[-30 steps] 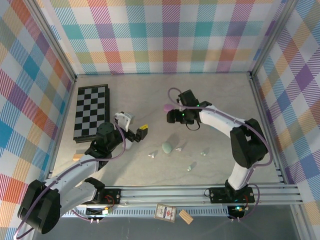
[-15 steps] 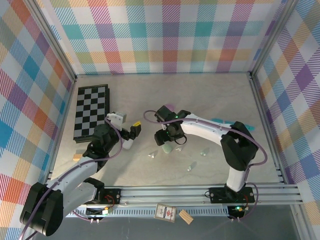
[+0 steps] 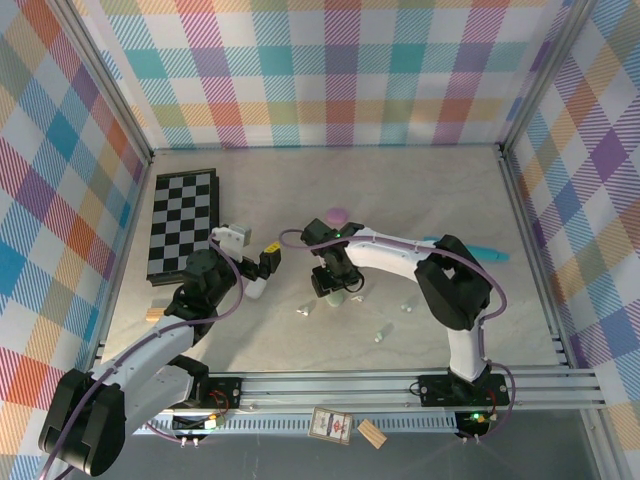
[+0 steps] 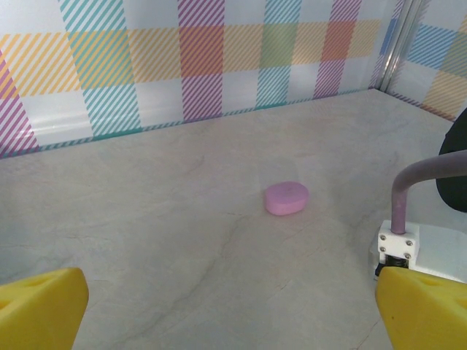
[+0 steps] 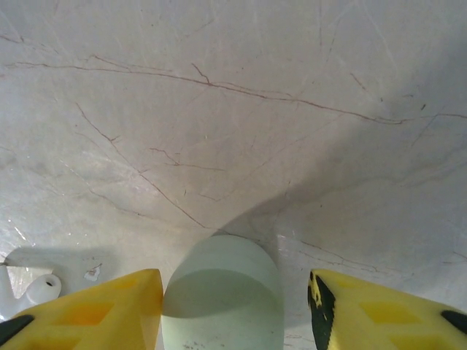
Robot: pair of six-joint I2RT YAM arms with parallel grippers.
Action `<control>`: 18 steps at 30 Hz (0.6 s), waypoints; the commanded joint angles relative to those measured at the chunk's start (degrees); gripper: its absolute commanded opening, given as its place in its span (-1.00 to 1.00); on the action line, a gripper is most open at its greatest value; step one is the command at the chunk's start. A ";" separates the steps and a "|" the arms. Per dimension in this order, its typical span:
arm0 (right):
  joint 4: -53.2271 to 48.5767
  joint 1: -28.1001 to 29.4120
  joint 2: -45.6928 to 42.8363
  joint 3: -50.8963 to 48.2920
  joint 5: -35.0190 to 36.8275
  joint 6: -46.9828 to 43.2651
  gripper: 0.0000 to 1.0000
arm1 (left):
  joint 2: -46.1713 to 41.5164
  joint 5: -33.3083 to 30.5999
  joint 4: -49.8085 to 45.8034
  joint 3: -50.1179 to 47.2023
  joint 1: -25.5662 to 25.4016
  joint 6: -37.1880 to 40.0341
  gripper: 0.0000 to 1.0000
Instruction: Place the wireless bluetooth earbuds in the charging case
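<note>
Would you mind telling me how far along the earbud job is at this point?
Nothing looks inserted yet: the earbuds lie loose on the table. In hand, the right gripper straddles the closed mint charging case, jaws not clamped. Left to do: grasp and open it, then seat the earbuds.

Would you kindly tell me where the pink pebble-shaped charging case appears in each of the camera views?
Top external: the pink pebble-shaped charging case lies near picture centre, just beyond the right arm.
Left wrist: the case sits near picture centre, before the plaid wall.
Right wrist: this camera faces the pale mint pebble-shaped case between the right hand's fingers.
Shared landmark: the grey marbled table, in all three.
</note>
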 commanded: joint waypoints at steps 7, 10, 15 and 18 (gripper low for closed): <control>-1.92 0.35 2.45 1.88 -1.94 2.00 0.12 | -0.50 0.44 1.51 -0.81 0.45 -0.51 1.00; -2.04 0.34 2.08 1.67 -1.64 2.32 -0.06 | -0.39 0.62 1.51 -0.78 0.45 -0.49 0.99; -1.26 -0.70 -1.73 0.17 -0.06 4.25 -0.15 | -0.04 1.96 2.76 -0.61 0.37 -1.17 0.99; 2.95 -3.29 -6.59 -3.28 -2.36 7.17 -0.17 | 1.08 2.90 4.13 -0.12 -0.43 -1.06 0.99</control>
